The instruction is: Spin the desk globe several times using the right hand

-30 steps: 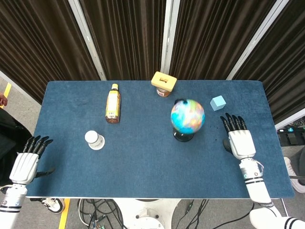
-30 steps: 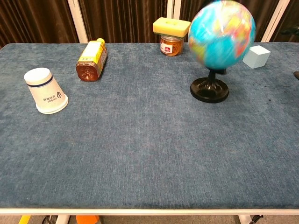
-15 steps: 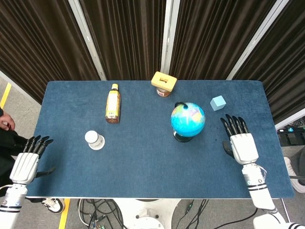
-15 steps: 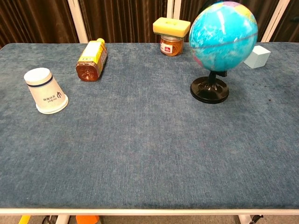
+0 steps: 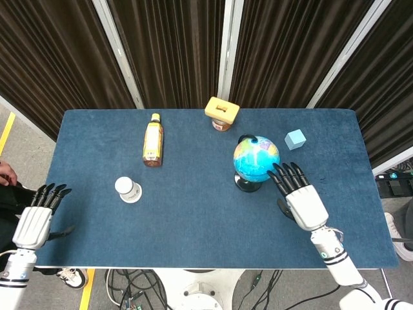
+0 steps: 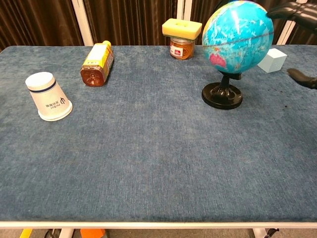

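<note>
The desk globe (image 5: pixel 256 160) stands on its black base toward the table's (image 5: pixel 193 206) right rear. The right hand (image 5: pixel 297 196) reaches its side with fingers (image 5: pixel 284 175) spread and holding nothing, apparently placed to brush it round. The left hand (image 5: pixel 37 218) idles open at the table's near-left edge.

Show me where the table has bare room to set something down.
Bare: the wide near strip between paper cup and right hand. Crowded: the far edge, with bottle, jar, globe, cube.
</note>
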Controlling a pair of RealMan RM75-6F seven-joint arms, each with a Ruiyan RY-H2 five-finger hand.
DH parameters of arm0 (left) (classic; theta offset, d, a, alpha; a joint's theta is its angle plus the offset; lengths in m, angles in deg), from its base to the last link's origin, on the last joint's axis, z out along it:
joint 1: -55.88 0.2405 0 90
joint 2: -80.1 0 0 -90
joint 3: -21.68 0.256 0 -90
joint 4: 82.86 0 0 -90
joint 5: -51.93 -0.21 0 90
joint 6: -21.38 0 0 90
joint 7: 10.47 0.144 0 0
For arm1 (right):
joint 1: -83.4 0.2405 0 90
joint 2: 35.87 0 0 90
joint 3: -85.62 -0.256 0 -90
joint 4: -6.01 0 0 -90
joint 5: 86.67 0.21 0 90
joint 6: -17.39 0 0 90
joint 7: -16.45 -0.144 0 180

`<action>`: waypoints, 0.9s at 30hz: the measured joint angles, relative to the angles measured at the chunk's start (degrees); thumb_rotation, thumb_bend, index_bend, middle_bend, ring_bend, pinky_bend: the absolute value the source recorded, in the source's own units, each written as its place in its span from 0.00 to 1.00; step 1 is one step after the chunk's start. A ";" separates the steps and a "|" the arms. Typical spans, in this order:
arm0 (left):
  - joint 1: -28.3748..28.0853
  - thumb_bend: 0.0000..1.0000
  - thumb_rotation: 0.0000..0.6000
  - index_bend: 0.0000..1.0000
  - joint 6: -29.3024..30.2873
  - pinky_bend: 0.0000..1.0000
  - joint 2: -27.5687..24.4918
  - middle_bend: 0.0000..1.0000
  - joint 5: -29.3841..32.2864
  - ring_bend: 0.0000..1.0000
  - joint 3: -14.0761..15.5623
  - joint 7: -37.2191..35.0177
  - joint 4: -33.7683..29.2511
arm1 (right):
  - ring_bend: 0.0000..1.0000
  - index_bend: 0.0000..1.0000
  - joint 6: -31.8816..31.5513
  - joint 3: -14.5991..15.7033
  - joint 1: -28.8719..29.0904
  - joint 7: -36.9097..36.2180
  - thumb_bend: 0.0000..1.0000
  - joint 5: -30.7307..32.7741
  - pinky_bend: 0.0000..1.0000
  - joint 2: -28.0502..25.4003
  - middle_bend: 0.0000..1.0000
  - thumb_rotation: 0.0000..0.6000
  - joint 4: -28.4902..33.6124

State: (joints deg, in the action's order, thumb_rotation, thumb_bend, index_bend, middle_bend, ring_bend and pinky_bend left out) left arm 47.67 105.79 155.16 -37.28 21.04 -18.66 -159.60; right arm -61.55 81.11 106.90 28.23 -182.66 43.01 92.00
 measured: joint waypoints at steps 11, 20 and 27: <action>0.15 0.05 1.00 0.16 0.10 0.06 0.08 0.10 -0.02 0.02 0.09 -0.72 0.58 | 0.00 0.00 4.14 -0.57 1.56 1.92 0.35 2.90 0.00 0.73 0.00 1.00 0.30; 0.07 0.05 1.00 0.16 -0.01 0.06 0.08 0.10 -0.07 0.02 0.09 -0.35 0.38 | 0.00 0.00 4.68 -0.80 0.80 1.42 0.35 5.75 0.00 -0.01 0.00 1.00 -0.44; 0.06 0.05 1.00 0.16 -0.09 0.06 0.03 0.10 -0.06 0.02 0.13 -0.15 0.22 | 0.00 0.00 5.86 -1.65 0.10 1.18 0.35 10.38 0.00 -0.55 0.00 1.00 -1.46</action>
State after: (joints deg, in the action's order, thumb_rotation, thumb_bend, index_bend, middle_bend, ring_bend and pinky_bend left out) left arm 47.73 105.70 155.19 -37.34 21.17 -18.82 -159.38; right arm -55.69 79.46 107.00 29.42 -172.28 42.46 90.54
